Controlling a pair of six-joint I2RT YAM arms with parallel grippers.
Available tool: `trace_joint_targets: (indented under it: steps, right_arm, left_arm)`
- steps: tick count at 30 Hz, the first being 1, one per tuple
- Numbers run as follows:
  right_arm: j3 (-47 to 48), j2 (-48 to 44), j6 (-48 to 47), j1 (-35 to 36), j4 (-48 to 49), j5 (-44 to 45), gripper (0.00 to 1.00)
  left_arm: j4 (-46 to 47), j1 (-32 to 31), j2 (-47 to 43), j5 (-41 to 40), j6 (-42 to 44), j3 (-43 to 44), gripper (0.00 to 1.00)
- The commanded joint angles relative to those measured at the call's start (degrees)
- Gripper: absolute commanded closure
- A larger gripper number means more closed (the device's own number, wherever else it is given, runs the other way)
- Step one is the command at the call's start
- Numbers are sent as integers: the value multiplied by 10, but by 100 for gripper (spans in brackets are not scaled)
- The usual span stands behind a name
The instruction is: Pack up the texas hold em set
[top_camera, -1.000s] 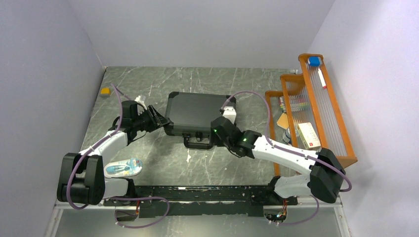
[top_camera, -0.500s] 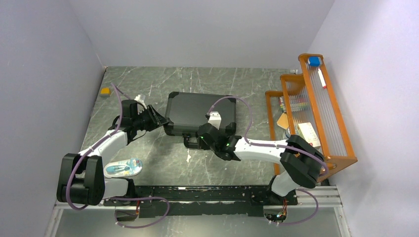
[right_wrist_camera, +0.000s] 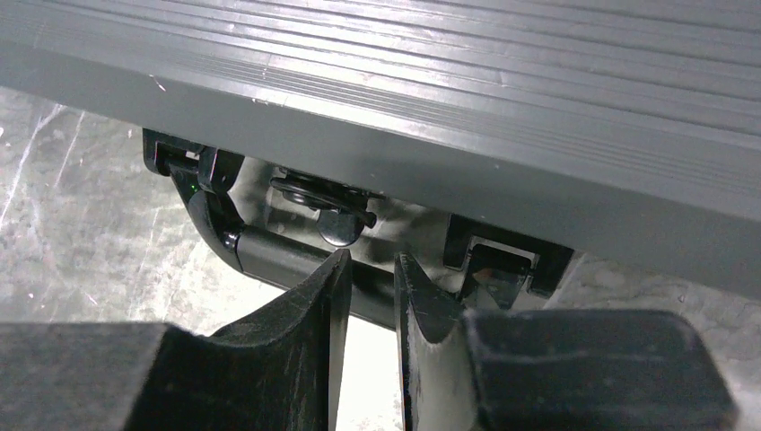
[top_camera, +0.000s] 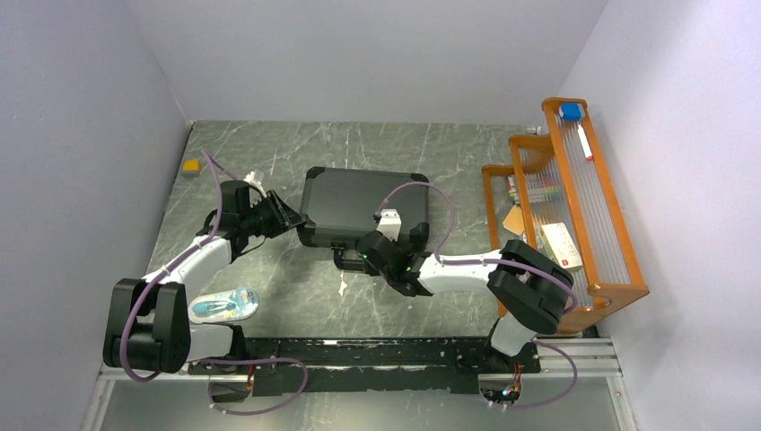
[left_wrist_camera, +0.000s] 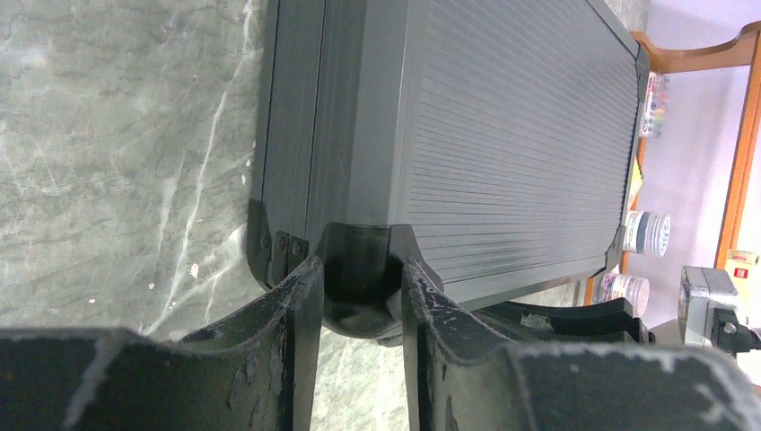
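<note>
The black briefcase lies closed on the table, its ribbed lid facing up. My left gripper is at its left near corner; in the left wrist view the rounded corner bumper sits between the two fingers, and the left gripper is shut on it. My right gripper is at the case's front side. There the right gripper shows only a narrow gap with nothing in it, its tips just in front of the handle. A latch lies to the right of the fingers. Chips, cards and discs are hidden.
An orange wooden rack with small items stands along the right wall, with jars on it. A blue-white blister pack lies near the left arm's base. A small yellow object sits at the far left.
The right arm swung left along the case's front to the handle, and its jaws narrowed. The left jaws closed a little onto the corner; the left arm stayed put.
</note>
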Motion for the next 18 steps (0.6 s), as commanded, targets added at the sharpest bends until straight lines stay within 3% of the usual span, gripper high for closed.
trace_joint_targets:
  steps: [1, 18]
  right_arm:
    - [-14, 15, 0, 3, 33, 26, 72]
    - [-25, 58, -11, 3, 73, 53, 76]
  left_arm:
    - [-99, -20, 29, -2, 21, -21, 70]
    - [-103, -23, 27, 1, 17, -28, 72]
